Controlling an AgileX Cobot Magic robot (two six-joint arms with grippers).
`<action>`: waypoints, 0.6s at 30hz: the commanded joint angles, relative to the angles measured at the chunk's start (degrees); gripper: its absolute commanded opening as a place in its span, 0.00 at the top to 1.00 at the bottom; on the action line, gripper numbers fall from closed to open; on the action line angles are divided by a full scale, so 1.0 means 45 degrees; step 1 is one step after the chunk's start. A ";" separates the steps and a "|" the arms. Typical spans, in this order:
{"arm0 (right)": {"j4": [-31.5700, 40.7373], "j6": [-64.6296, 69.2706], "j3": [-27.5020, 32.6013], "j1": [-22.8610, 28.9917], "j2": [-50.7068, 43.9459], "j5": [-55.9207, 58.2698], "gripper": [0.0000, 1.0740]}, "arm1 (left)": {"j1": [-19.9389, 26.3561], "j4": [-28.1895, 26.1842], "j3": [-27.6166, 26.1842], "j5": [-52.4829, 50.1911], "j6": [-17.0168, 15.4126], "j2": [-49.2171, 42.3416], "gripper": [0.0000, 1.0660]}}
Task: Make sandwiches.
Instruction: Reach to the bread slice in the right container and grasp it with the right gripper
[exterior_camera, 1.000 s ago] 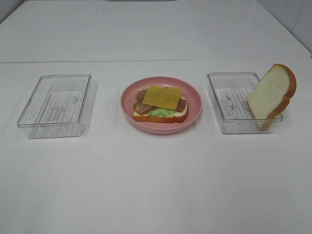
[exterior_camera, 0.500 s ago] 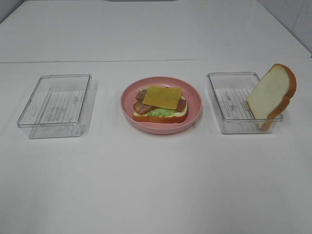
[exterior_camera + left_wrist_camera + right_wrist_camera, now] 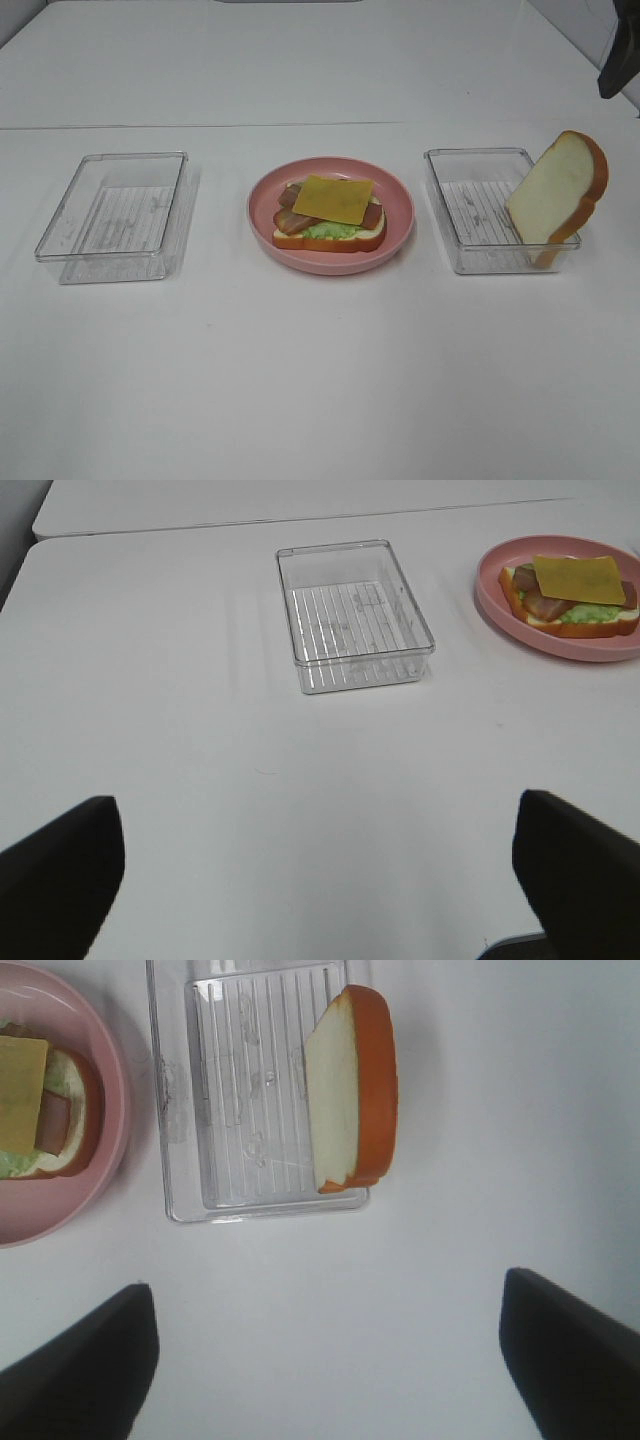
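An open sandwich (image 3: 329, 212) lies on the pink plate (image 3: 400, 205) at the table's middle: a bread slice, green lettuce, bacon strips and a yellow cheese square (image 3: 333, 199) on top. It also shows in the left wrist view (image 3: 570, 595) and the right wrist view (image 3: 40, 1110). A second bread slice (image 3: 556, 193) leans upright on the right wall of the right clear tray (image 3: 470, 160); it also shows in the right wrist view (image 3: 350, 1085). My right gripper (image 3: 325, 1360) is open and empty, above the table near that tray. My left gripper (image 3: 320, 880) is open and empty, away from the left tray.
An empty clear tray (image 3: 75, 215) stands left of the plate and shows in the left wrist view (image 3: 300, 610). A dark part of my right arm (image 3: 620, 60) shows at the far right edge. The table is white, with a seam across the back.
A dark part of my right arm has come into the exterior view at the top right. The food and trays have not moved.
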 commanded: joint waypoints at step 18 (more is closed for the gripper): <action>0.0191 -0.0662 -0.1350 -0.0446 0.3540 -0.0789 0.19 | -0.0025 -0.0089 0.0064 -0.0153 -0.0064 -0.0280 0.08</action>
